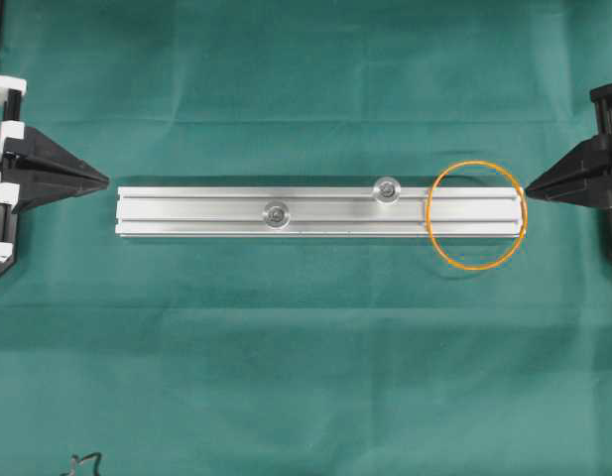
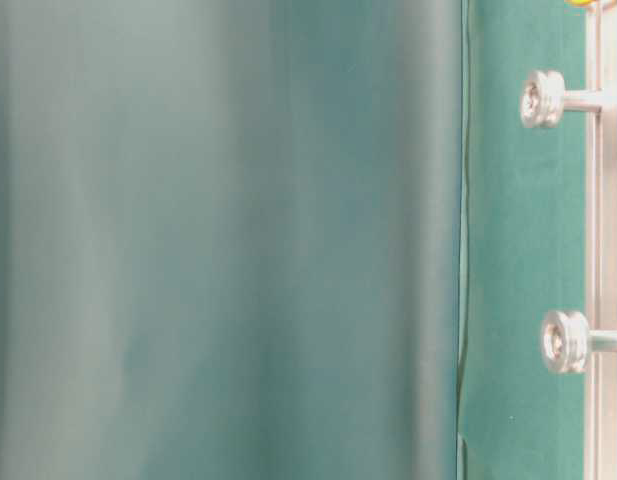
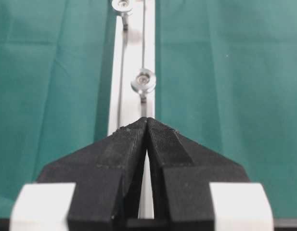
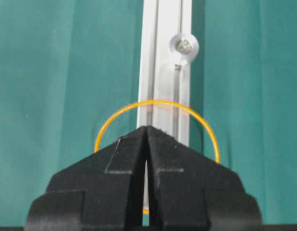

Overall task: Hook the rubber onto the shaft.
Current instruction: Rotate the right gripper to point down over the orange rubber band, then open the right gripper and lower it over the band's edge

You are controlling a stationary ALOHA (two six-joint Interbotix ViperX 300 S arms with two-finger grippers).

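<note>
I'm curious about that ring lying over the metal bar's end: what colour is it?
Orange; the ring shows best from overhead.

The right gripper fills the near part of the view, its two black fingers pressed together at the tips. Beyond them a silver rail runs straight away over the green cloth. The rubber, a thin orange loop, lies across the rail's near end, with its arc reaching out over the cloth on both the left and right sides; the gripper hides its near part. Farther along the rail stands a shaft with a round metal head.
</note>
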